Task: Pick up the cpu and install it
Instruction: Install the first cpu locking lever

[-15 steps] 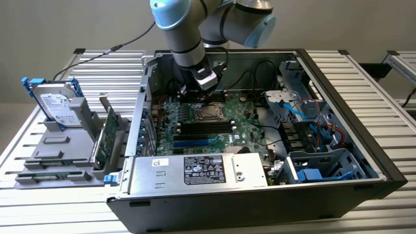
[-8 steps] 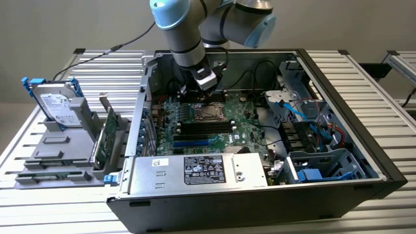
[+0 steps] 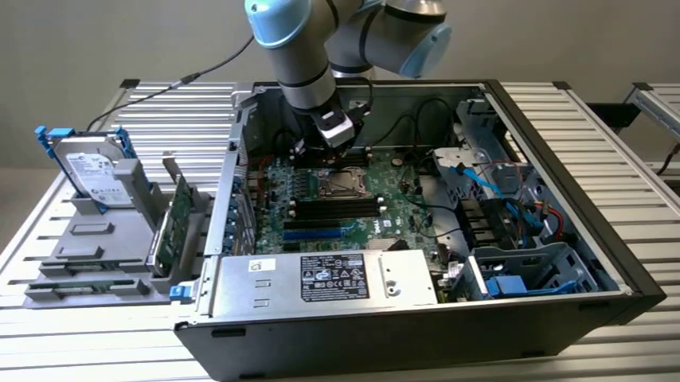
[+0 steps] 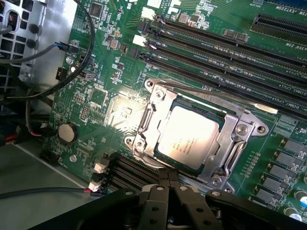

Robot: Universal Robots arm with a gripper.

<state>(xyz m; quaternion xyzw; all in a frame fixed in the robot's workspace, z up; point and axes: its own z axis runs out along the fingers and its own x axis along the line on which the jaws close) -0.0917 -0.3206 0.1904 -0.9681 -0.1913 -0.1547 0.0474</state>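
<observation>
In the exterior view the arm reaches down from the top of the frame into the open computer case (image 3: 595,239), which lies on its side on the slatted bench (image 3: 127,103); the tool (image 3: 333,135) hangs just above the socket (image 3: 322,185) near the centre of the frame, too dark there to judge its fingers; a hard drive (image 3: 91,171) and green cards (image 3: 175,223) stand in a grey rack at the frame's left, well apart from the work. In the wrist view the chip (image 4: 188,137) already lies inside the metal frame of the socket (image 4: 240,129) at the middle of the picture, its dull silver top facing up; the tool (image 4: 168,178) shows at the bottom centre with its fingers (image 4: 163,176) pressed together and holding nothing, the tips right at the near edge of the socket frame. The risks, as I judge them: the chip may not be fully seated, and any push from the closed tips could tilt it and bend the contacts beneath; a sideways drift could scrape the tips over the board (image 4: 105,96) or catch the socket frame; the black cables (image 4: 48,86) at the left of the frame and the memory slots (image 4: 216,52) at the upper right lie near enough to snag.
</observation>
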